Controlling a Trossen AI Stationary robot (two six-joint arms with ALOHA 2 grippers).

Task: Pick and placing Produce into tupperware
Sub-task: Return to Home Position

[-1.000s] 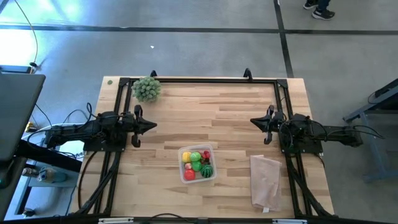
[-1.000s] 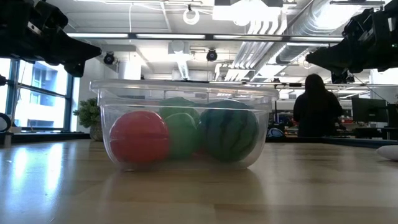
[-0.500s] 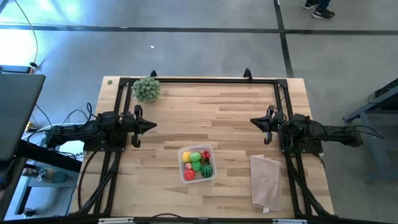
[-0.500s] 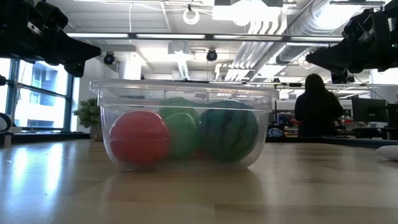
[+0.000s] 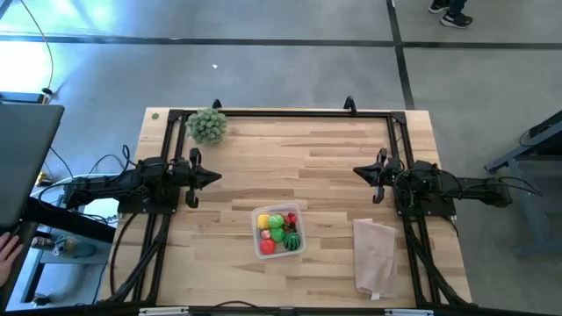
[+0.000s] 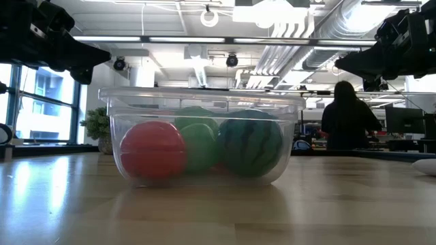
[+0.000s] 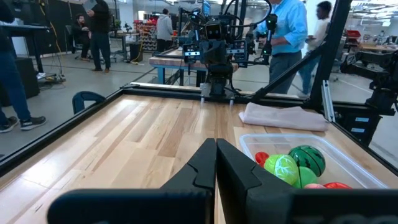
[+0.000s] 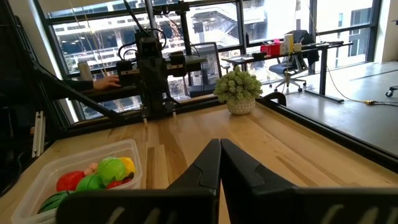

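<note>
The produce (image 5: pixel 278 232) lies inside the tupperware (image 6: pixel 201 95); we judge it light, hard and slippery, best pinched across the middle. Left gripper (image 5: pixel 216 178) and right gripper (image 5: pixel 356 171), both closed empty, flank the tupperware.

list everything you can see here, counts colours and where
table: one, light wood
tupperware: one, clear, front centre of table
produce: several, red, green, yellow, one striped dark green, all inside the tupperware
bushy plant: one, grey-green, far left corner
cloth: one, pale pinkish, right of the tupperware
people: several, dark, grey, blue and white tops, room around
left pincer: one, dark, shut, left edge
right pincer: one, dark, shut, right edge
</note>
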